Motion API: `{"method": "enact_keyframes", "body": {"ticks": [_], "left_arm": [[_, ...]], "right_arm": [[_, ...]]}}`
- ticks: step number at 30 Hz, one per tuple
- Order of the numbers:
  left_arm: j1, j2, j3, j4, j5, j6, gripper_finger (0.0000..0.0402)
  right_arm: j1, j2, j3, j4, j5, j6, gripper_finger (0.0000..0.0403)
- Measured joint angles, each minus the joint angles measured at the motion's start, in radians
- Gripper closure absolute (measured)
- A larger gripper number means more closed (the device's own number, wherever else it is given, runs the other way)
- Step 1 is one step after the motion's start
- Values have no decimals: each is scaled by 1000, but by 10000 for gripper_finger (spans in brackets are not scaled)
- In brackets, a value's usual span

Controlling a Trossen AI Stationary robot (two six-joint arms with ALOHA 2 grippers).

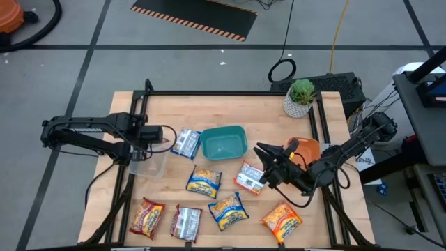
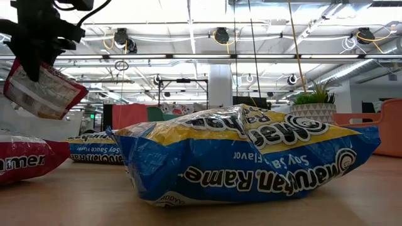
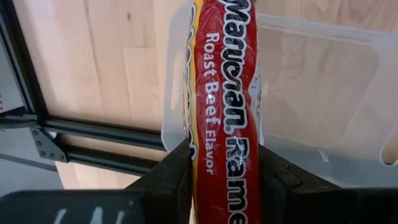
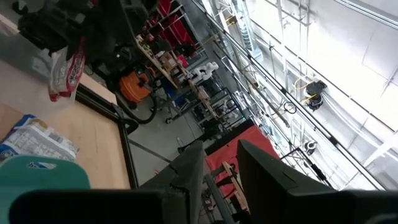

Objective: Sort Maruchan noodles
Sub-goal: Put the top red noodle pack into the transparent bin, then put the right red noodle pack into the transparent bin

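Your left gripper (image 3: 225,180) clenched a red roast beef packet (image 3: 225,93) edge-on above the clear bin (image 1: 148,166). It looked light, crinkly and slippery, so a mid-edge pinch suited. Your right gripper (image 4: 221,171), beside that bin's teal neighbour (image 1: 224,142), held nothing, fingers narrowly apart.

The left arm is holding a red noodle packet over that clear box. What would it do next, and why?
Probably lower a little and let go. The left tool grips the red noodle packet edge-on, right above the clear box, which looks empty, so dropping it there seems the natural step. The right tool waits by the orange tray.
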Motion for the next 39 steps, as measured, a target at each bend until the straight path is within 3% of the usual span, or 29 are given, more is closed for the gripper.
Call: {"method": "enact_keyframes", "body": {"ticks": [8,22,33,39], "left_arm": [[-1,1,-31,95,-1,11,282],[-1,1,-32,92,-1,10,278],[-1,1,-32,92,-55,0,185],[-1,1,-32,89,-79,0,173]], "right_arm": [[0,0,0,20,-3,-22,308],[6,0,0,19,-3,-24,308],[6,0,0,19,-4,-25,308],[6,0,0,19,-4,-23,308]]}}
